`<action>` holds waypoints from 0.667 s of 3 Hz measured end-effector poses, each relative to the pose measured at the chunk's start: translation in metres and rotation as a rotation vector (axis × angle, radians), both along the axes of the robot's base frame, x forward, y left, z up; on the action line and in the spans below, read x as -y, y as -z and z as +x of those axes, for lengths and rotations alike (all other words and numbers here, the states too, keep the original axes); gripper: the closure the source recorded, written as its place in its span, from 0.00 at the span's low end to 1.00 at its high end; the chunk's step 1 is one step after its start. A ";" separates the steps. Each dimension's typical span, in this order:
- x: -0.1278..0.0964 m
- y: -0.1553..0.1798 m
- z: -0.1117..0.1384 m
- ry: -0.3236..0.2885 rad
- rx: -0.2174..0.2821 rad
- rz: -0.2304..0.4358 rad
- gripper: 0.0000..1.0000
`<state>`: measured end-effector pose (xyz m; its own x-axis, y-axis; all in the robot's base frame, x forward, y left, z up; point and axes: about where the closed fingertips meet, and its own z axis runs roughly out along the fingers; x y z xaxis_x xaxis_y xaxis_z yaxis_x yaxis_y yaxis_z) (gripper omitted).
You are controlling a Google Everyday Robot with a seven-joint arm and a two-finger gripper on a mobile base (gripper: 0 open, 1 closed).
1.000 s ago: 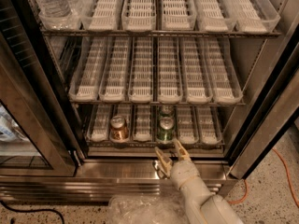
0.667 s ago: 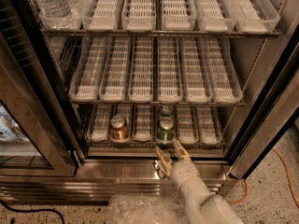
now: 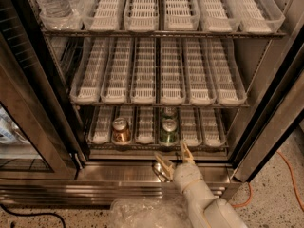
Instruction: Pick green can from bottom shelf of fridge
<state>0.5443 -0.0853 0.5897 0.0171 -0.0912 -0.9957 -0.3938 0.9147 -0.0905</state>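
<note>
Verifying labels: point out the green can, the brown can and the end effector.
green can [image 3: 168, 133]: camera view, its side.
brown can [image 3: 121, 133]: camera view, its side.
end effector [image 3: 169, 149]: camera view, midway between open fingertips, just below the green can.

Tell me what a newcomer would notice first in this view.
Mostly empty white lanes fill the open fridge, so two cans on the bottom shelf stand out: the green can near the middle and a copper-brown can two lanes to its left. The gripper, fingers open, hovers just in front of the green can, outside the shelf. Water bottles sit top left.
</note>
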 end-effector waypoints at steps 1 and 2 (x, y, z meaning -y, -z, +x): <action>-0.002 0.001 0.002 0.005 0.011 -0.002 0.24; -0.002 -0.001 0.009 0.007 0.018 -0.007 0.26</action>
